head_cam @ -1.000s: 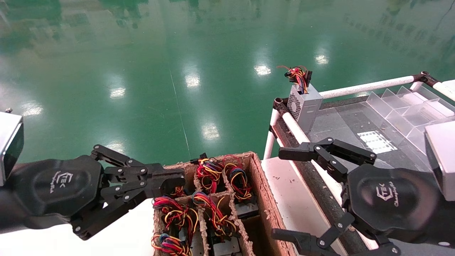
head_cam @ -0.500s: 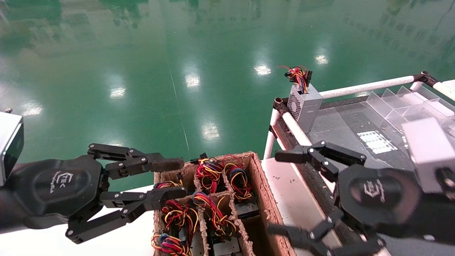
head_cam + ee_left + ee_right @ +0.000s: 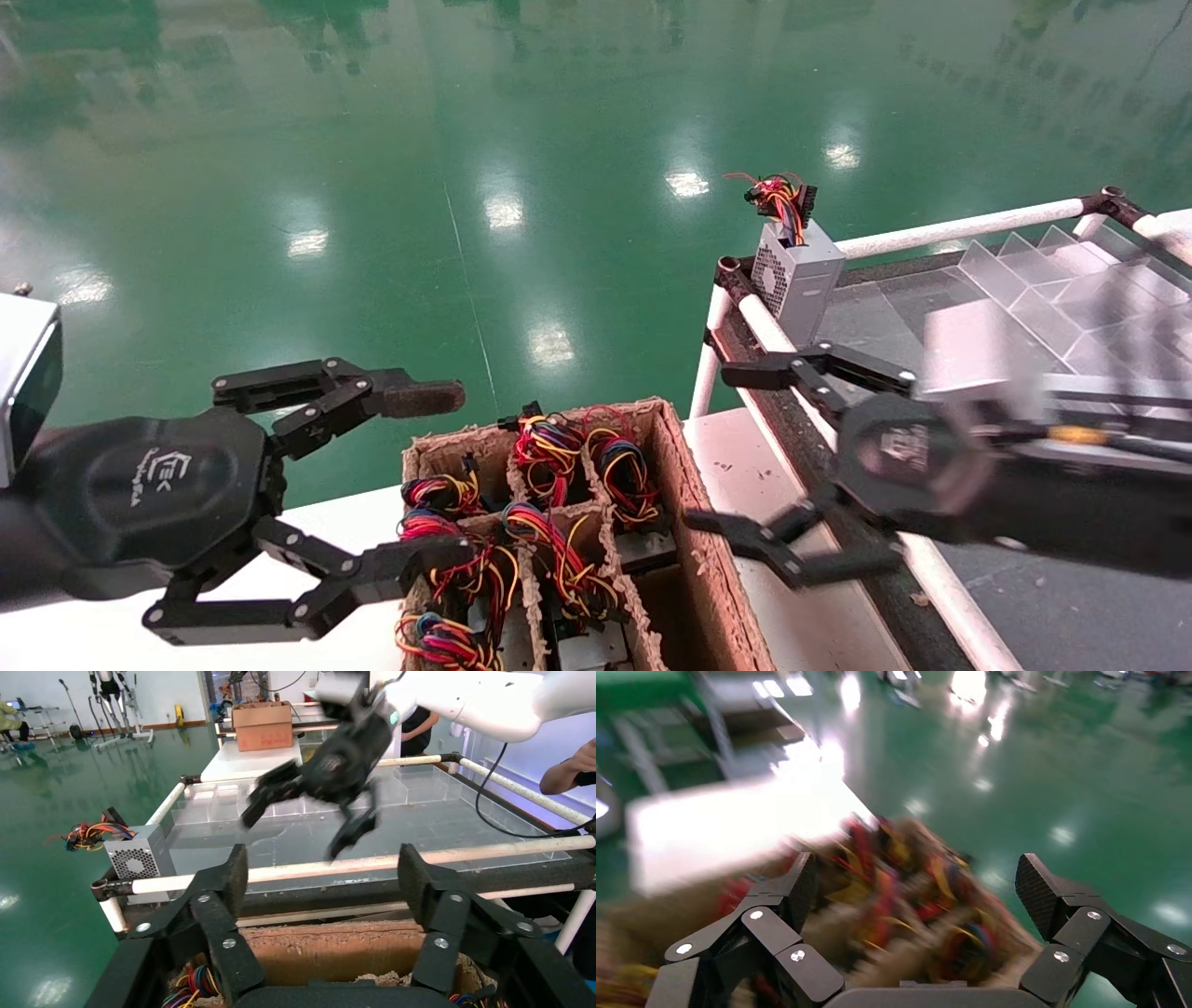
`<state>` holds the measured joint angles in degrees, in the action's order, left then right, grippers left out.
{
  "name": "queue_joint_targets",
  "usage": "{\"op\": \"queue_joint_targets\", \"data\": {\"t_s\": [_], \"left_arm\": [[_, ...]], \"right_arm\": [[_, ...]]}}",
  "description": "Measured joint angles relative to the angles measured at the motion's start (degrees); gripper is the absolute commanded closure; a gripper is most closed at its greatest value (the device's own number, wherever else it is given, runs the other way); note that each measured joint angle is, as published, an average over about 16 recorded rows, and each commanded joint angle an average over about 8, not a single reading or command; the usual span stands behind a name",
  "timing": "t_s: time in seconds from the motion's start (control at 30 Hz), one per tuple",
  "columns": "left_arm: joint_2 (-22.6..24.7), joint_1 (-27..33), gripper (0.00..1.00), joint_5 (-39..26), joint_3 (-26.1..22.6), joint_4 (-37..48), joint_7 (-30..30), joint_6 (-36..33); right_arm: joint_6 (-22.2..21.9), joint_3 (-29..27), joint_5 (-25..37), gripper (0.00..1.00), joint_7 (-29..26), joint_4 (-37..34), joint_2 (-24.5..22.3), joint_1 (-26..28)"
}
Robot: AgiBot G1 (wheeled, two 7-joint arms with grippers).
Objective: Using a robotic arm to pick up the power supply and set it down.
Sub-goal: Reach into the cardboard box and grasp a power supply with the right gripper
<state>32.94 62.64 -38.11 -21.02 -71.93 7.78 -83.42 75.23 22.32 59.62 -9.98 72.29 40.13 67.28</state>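
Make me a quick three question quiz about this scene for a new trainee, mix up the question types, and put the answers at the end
1. True or false: the left gripper is shut on a wire bundle.
2. Where does the grey power supply with the wire tangle on top stand?
A. inside the cardboard box
B. at the corner of the railed table
C. on the green floor
3. Fill in: the right gripper hangs open by the right-hand wall of the ____ box.

Key
1. False: it is open and holds nothing.
2. B
3. cardboard
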Motion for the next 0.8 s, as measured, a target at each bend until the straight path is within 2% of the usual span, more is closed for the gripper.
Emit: {"op": "queue_joint_targets", "data": {"t_s": [0.3, 0.63, 0.67, 0.7, 0.8], "left_arm": [[0.00, 0.00, 0.00, 0.00, 0.00, 0.00, 0.00, 0.00], [0.00, 0.00, 0.00, 0.00, -0.01, 0.00, 0.00, 0.00], [0.00, 0.00, 0.00, 0.00, -0.01, 0.00, 0.00, 0.00], [0.00, 0.00, 0.00, 0.00, -0.01, 0.00, 0.00, 0.00], [0.00, 0.00, 0.00, 0.00, -0.01, 0.00, 0.00, 0.00]], "right_arm": [[-6.79, 4.58, 14.67, 0.00, 11.05, -1.31, 6.95, 3.64], [-10.37, 8.52, 24.68, 0.00, 21.53, -2.32, 12.68, 5.80], [-10.64, 8.89, 25.52, 0.03, 22.28, -2.47, 13.16, 6.00], [-10.91, 9.24, 26.31, 0.12, 22.93, -2.66, 13.64, 6.20], [-11.58, 10.28, 28.56, 0.50, 24.60, -3.48, 15.07, 6.95]]}}
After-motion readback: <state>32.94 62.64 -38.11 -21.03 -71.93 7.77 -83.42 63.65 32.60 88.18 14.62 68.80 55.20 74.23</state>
